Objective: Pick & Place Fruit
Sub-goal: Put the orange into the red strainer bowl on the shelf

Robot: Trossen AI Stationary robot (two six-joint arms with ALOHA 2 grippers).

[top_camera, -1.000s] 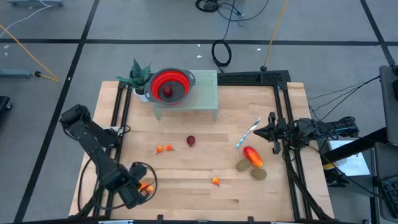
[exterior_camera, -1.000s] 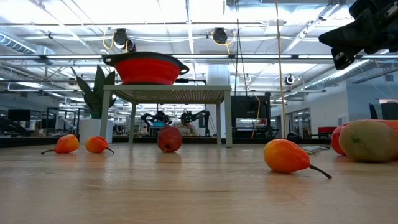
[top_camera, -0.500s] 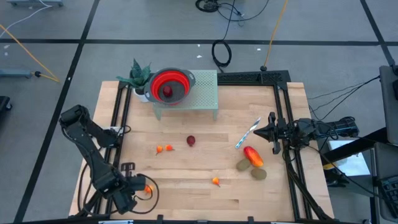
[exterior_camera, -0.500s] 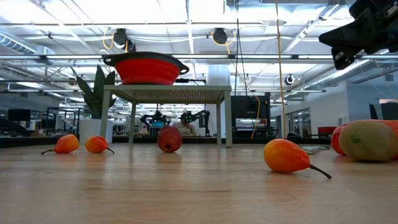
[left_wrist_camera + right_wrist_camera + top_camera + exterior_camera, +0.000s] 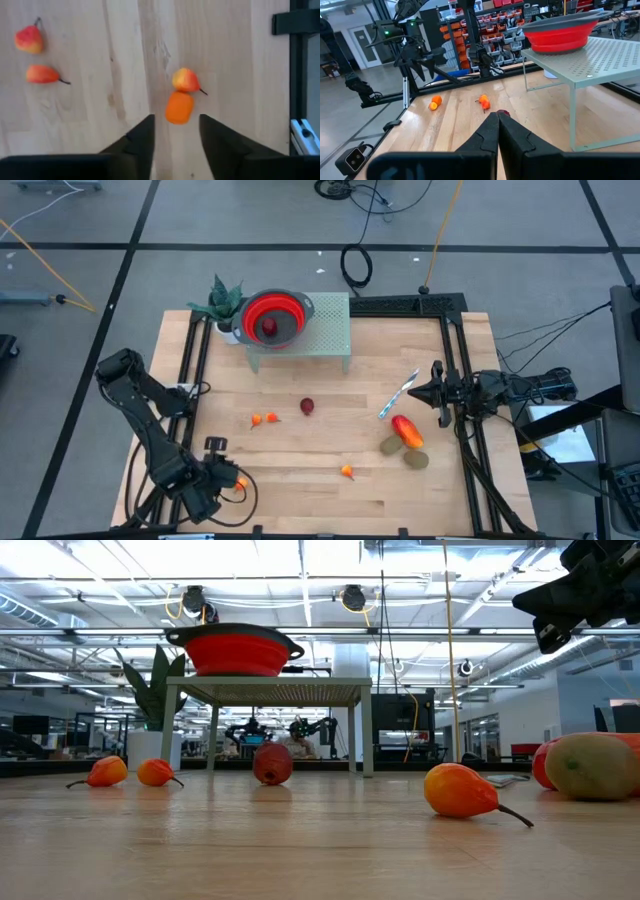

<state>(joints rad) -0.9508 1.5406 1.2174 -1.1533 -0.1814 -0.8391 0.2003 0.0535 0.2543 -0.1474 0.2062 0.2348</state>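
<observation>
Fruit lies spread over the wooden table [image 5: 300, 480], and we go from the left side to the right. At the near left corner we see the left gripper [image 5: 212, 480] well above the wood, its fingers [image 5: 145, 135] apart, holding nothing. Just ahead of the fingers lie two small orange pieces [image 5: 182, 95], touching each other. Farther toward the middle we see a pair of small orange fruits [image 5: 263, 419] side by side, then one dark red round fruit [image 5: 307, 407] alone. Behind them, on a pale green perforated stand [image 5: 325, 335], sits the red bowl [image 5: 272, 317], and we see one dark red fruit inside it [image 5: 270, 327]; a small plant [image 5: 222, 302] is beside the stand. Near the front middle lies one more orange piece with a stem [image 5: 347, 472]. On the right we find the red-orange oval [image 5: 407, 430] touching two brownish-green ovals [image 5: 403, 452], with the blue-and-white stick [image 5: 398, 394] just behind. The right gripper [image 5: 418, 391] waits at the right edge, its fingers [image 5: 492, 135] pressed together and empty.
</observation>
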